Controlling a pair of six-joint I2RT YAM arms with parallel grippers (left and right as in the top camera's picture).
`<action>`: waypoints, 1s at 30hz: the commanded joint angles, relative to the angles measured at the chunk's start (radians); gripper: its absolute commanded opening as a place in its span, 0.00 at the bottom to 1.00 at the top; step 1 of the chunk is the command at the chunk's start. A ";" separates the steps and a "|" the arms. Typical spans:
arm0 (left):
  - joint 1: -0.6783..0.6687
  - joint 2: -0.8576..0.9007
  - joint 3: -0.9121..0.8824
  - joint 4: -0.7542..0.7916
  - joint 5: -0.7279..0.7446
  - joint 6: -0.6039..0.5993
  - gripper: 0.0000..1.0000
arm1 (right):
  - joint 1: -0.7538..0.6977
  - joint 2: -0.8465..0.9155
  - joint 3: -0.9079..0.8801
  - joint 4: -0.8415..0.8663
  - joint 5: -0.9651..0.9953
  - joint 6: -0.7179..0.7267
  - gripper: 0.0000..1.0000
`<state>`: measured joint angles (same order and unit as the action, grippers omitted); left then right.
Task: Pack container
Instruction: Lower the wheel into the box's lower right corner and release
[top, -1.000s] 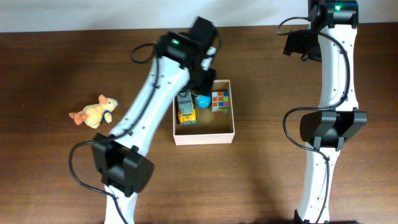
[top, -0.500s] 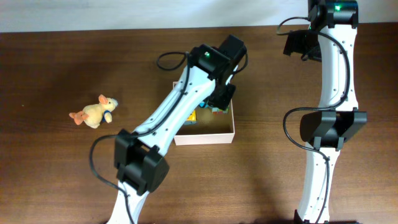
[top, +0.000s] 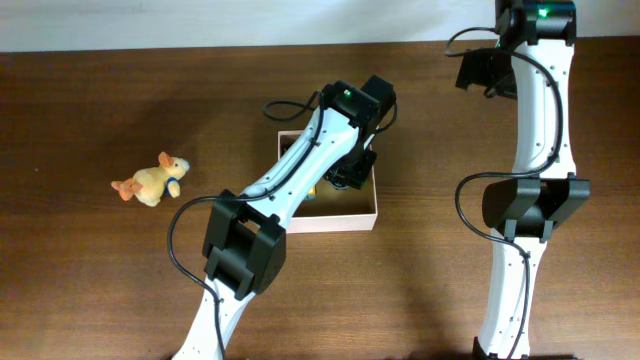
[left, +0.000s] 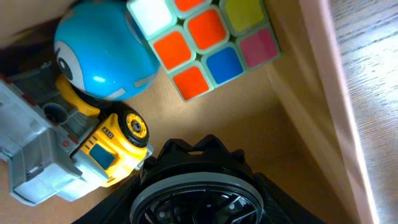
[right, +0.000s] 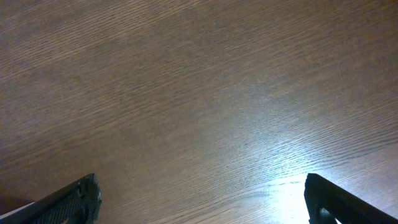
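- Left gripper (top: 352, 170) is down over the container (top: 340, 222). The box lies directly beneath and around it, open side up.
- Left wrist view: the tan floor is just ahead of the gripper, and one box wall is close on its right.
- The container is square, so I can give no long axis. Its sides run near parallel to the table (right: 199, 93) edges.
- Left fingers are hidden. A black ringed round thing (left: 196, 190) fills the bottom of the wrist view, so I cannot tell whether the jaws are spread or pinching.
- Ahead of that gripper on the box floor are a colour cube (left: 208, 37), a blue round toy (left: 99, 56) beside it, and a yellow-grey truck (left: 74, 158) against the blue toy.
- Right gripper (right: 205, 202): fingers spread wide, with only bare table wood between them. The container is well off to its left.
- Plush toy (top: 150, 182) lies on the table, well apart to the left of the left gripper.
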<state>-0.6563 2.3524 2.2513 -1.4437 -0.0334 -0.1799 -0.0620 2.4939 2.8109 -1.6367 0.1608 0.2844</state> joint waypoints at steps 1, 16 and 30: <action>-0.005 0.006 0.018 0.011 0.019 0.002 0.48 | 0.003 0.015 0.004 0.003 0.016 0.006 0.99; -0.005 0.006 0.018 0.055 0.062 0.002 0.47 | 0.003 0.015 0.004 0.002 0.016 0.006 0.99; -0.005 0.006 0.016 0.057 0.083 0.002 0.47 | 0.003 0.015 0.004 0.003 0.016 0.006 0.99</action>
<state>-0.6563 2.3528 2.2517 -1.3899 0.0334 -0.1799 -0.0620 2.4939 2.8109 -1.6367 0.1608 0.2840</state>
